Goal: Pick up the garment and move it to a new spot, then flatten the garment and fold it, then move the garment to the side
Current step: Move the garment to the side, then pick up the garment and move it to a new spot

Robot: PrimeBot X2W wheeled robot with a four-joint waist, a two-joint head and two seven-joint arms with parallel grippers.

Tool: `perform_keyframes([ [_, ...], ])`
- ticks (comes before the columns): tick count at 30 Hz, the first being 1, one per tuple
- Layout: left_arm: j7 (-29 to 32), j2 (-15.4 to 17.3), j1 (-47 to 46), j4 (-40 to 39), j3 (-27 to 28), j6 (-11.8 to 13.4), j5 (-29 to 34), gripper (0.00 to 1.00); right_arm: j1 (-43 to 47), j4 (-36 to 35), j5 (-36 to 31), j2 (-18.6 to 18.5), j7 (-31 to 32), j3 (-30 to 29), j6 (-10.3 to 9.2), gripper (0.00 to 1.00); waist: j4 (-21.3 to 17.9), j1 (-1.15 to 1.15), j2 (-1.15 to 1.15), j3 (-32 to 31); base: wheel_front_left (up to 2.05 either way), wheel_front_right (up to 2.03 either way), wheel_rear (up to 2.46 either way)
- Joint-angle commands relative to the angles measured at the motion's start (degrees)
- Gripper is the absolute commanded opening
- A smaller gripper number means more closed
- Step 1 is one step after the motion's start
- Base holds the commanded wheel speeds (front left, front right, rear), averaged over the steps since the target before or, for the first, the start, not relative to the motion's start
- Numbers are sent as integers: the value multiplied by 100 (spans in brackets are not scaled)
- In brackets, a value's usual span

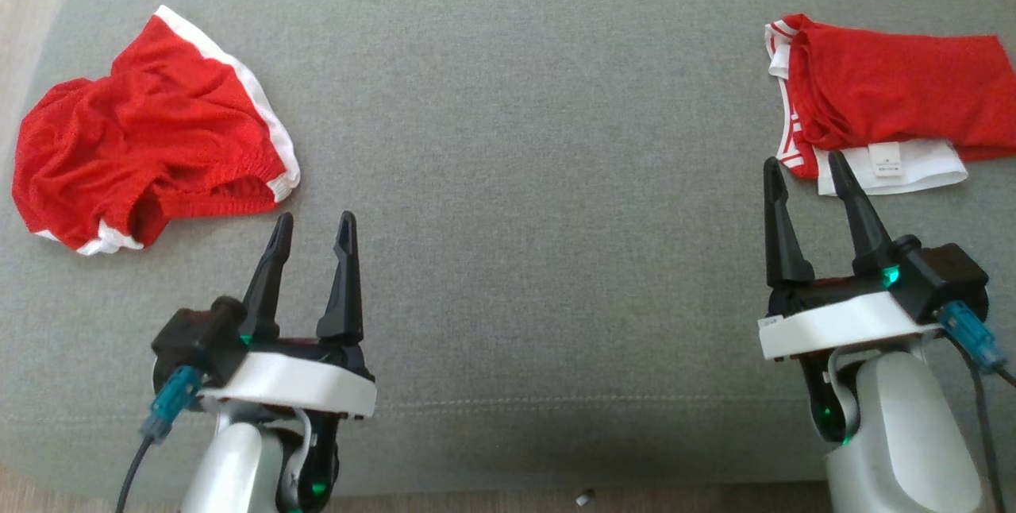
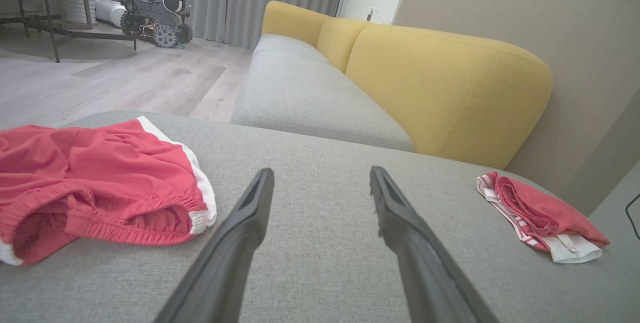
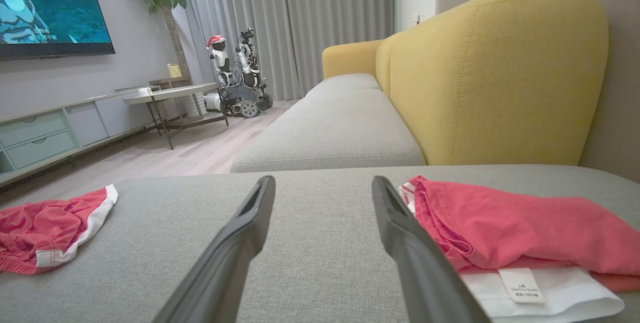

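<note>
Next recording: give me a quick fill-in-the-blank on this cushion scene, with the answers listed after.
The crumpled red shorts lie on the robot's ____ side of the grey cushion. Their trim is ____. The left end effector and right end effector both stand ____, holding nothing. The sofa backrest behind the cushion is ____.
Missing words: left; white; open; yellow.

Shorts (image 1: 151, 132): on the cushion (image 1: 516, 140), at its left end
Folded garment (image 1: 889, 100): on the cushion, at its right end
Sofa (image 2: 310, 98): behind the cushion
</note>
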Motion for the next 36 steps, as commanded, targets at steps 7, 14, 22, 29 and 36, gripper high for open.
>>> perform_keyframes([
  [7, -29, 45, -118, -235, 233, 29, 32, 100, -18, -220, 66, 60, -80, 170, 36, 100, 28, 0, 0, -1, 0, 0, 0],
  [14, -29, 45, -178, -302, 373, 51, -47, 100, -23, -208, 93, 61, -12, 320, 36, 100, 399, 0, 0, 59, 0, 0, 0],
  [22, -29, 45, -174, -392, 561, 76, -126, 100, -70, -172, 20, 62, 166, 420, 36, 100, 1115, 0, 0, 102, 0, 0, 0],
  [29, -29, 45, -28, -441, 625, 116, -221, 100, -91, -148, -33, 62, 323, 522, 36, 100, 1713, 0, 0, 79, 0, 0, 0],
  [36, -29, 45, 62, -479, 593, 145, -284, 100, -102, -157, -26, 62, 384, 570, 36, 100, 1998, 0, 0, 90, 0, 0, 0],
])
